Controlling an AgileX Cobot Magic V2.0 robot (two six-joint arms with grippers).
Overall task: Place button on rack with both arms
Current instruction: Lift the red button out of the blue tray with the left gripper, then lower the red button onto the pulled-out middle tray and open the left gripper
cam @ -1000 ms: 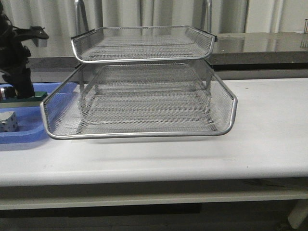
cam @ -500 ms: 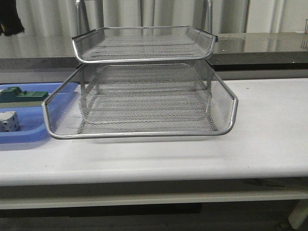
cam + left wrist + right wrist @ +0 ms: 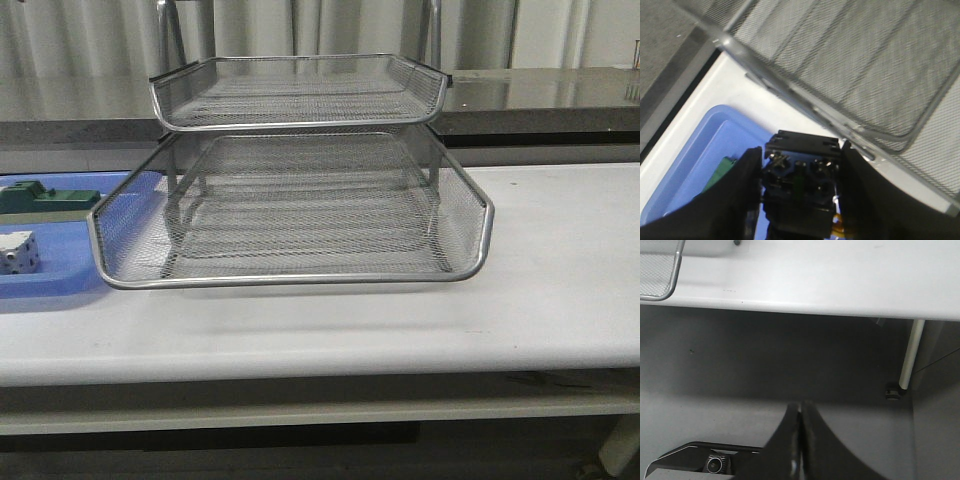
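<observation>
My left gripper (image 3: 800, 151) is shut on the button (image 3: 799, 175). Only the button's black body with metal terminals and a bit of yellow show; its red cap is hidden. The gripper holds it in the air above the blue tray (image 3: 705, 150), beside the rack's (image 3: 850, 60) outer edge. The rack (image 3: 300, 278) stands mid-table in the front view with its lower tray slid out toward me. Neither arm shows in the front view. My right gripper (image 3: 800, 407) is shut and empty, out past the table's front edge (image 3: 815, 295), over the floor.
The blue tray (image 3: 50, 280) lies left of the rack and holds a white cube (image 3: 18, 252) and a green block (image 3: 45, 198). The green block also shows in the left wrist view (image 3: 720, 172). A table leg (image 3: 910, 357) stands near the right gripper.
The left arm, low over the blue tray a second ago, has risen up and out of the front view. The rack has not moved.
</observation>
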